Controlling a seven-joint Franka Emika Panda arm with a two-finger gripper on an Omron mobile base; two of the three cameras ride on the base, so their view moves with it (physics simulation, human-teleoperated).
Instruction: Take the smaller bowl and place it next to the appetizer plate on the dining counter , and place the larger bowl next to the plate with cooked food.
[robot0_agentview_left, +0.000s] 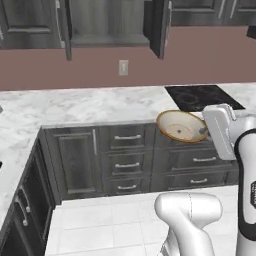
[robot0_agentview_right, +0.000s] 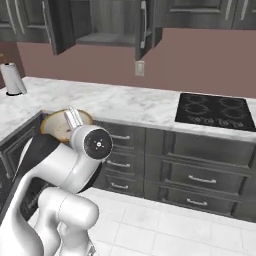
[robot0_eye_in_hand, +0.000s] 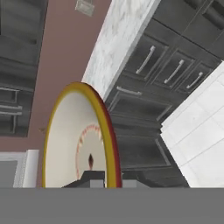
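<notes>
I am holding the smaller bowl (robot0_agentview_left: 181, 126), cream inside with a tan rim and speckles, roughly upright in the air in front of the dark drawers. My gripper (robot0_agentview_left: 204, 131) is shut on its rim. From the right base view the bowl (robot0_agentview_right: 57, 125) peeks out behind my wrist, with the gripper (robot0_agentview_right: 74, 118) clamped on its edge. In the hand view the bowl (robot0_eye_in_hand: 76, 140) stands edge-on with a yellow rim, and my fingertips (robot0_eye_in_hand: 105, 176) pinch its lower edge. The larger bowl, both plates and the dining counter are out of view.
A marble wall counter (robot0_agentview_left: 75, 107) runs ahead, with a black cooktop (robot0_agentview_right: 215, 111) set into it and dark drawers (robot0_agentview_left: 127, 165) below. Upper cabinet doors (robot0_agentview_left: 161, 27) hang open above. A paper towel roll (robot0_agentview_right: 12, 78) stands at the far left. White tile floor (robot0_agentview_right: 165, 225) lies below.
</notes>
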